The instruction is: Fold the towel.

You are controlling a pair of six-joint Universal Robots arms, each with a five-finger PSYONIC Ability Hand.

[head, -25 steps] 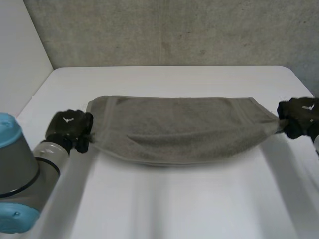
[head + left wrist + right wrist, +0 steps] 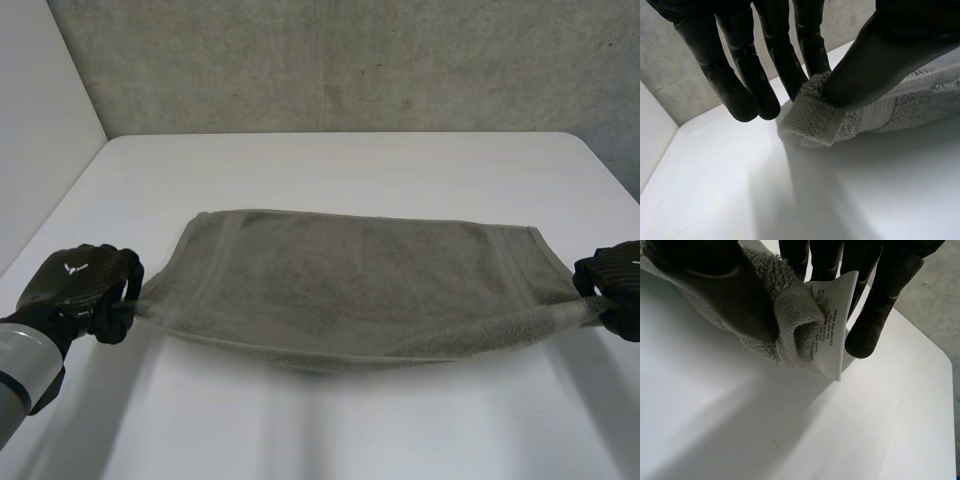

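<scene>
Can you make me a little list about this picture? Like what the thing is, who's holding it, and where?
thing: grey towel
where: stretched sideways over the white table
left hand: pinches one end corner between thumb and fingers
right hand: pinches the opposite end corner, thumb against fingers
tag: white care label sticking out at the right hand's corner
middle: sags lower than the two held corners

Towel [image 2: 350,290] between left hand [image 2: 80,283], right hand [image 2: 618,276]
</scene>
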